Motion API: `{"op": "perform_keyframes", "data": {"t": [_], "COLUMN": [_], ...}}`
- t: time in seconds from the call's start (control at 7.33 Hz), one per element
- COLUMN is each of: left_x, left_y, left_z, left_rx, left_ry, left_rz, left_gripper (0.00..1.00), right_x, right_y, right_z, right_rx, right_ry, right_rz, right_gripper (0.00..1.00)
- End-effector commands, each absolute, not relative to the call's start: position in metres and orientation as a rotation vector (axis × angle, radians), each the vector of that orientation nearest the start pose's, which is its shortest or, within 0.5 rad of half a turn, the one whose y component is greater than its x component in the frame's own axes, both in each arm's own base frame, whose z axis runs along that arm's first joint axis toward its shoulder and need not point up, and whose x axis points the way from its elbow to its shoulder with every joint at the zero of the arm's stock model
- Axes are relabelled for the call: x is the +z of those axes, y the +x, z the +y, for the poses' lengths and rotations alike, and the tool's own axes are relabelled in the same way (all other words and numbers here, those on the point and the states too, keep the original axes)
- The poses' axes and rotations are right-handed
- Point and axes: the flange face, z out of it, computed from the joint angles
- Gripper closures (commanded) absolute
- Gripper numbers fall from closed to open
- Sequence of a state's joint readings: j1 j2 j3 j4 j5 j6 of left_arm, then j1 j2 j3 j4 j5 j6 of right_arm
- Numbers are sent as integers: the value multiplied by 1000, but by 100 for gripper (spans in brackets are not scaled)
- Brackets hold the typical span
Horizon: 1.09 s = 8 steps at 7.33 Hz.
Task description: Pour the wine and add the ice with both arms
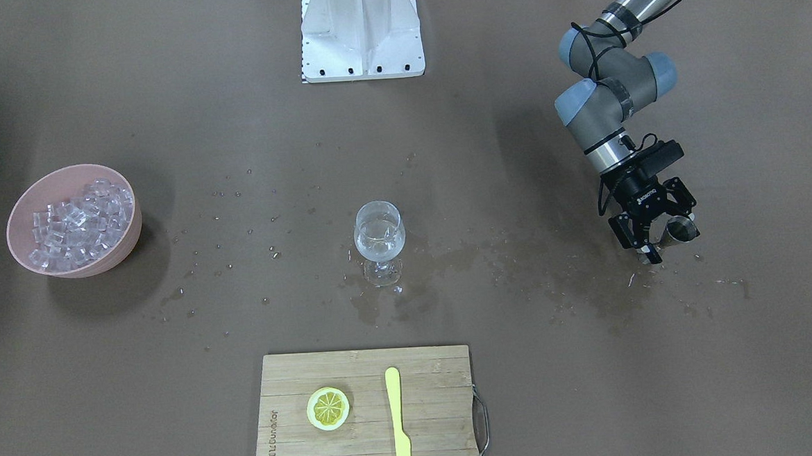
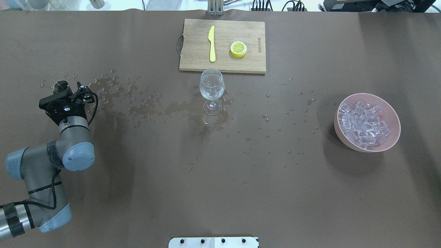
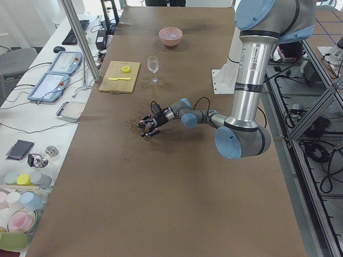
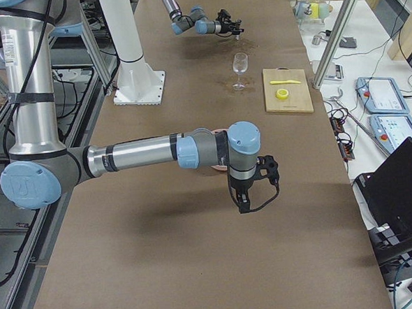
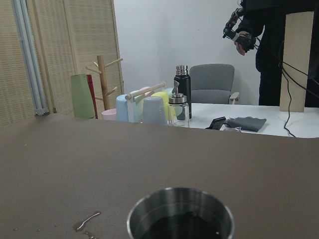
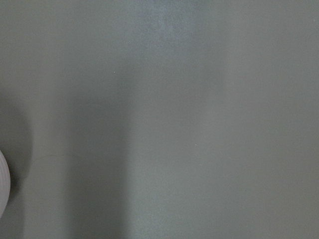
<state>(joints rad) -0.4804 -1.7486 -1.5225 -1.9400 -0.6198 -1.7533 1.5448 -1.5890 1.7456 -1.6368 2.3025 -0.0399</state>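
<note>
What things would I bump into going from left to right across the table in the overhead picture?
First the shiny metal cup → clear wine glass → yellow lemon slice → pink bowl full of clear ice cubes.

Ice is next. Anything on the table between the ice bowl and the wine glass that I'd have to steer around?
Nothing visible does. Between the ice in the pink bowl and the wine glass lie only scattered droplets; the cutting board sits beyond the glass, off that line.
</note>
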Motion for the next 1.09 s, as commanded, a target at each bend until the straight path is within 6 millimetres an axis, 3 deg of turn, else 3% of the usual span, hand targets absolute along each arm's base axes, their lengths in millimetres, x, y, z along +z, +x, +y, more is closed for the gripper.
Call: {"op": "perform_keyframes", "data": {"t": [0.0,0.41,0.68,0.96], "left_x": [539,551,551,550], "left_y": [415,417,417,417], "left_z": [-458,-459,-459,-459], "left_rx": [-836,-831,-836,-835], "left_ry": [1019,1017,1017,1017], "left_rz": [324,326,330,331], "left_gripper": [40,43,58,60], "right_x": [590,590,589,589], "right_y": [54,54,54,54], "right_z": [-489,-491,-492,-492], "right_rx": [-97,-97,-98,-98], "right_ry": [94,94,96,96], "right_rz": [-731,-731,-731,-731], "right_gripper": [0,0,0,0]}}
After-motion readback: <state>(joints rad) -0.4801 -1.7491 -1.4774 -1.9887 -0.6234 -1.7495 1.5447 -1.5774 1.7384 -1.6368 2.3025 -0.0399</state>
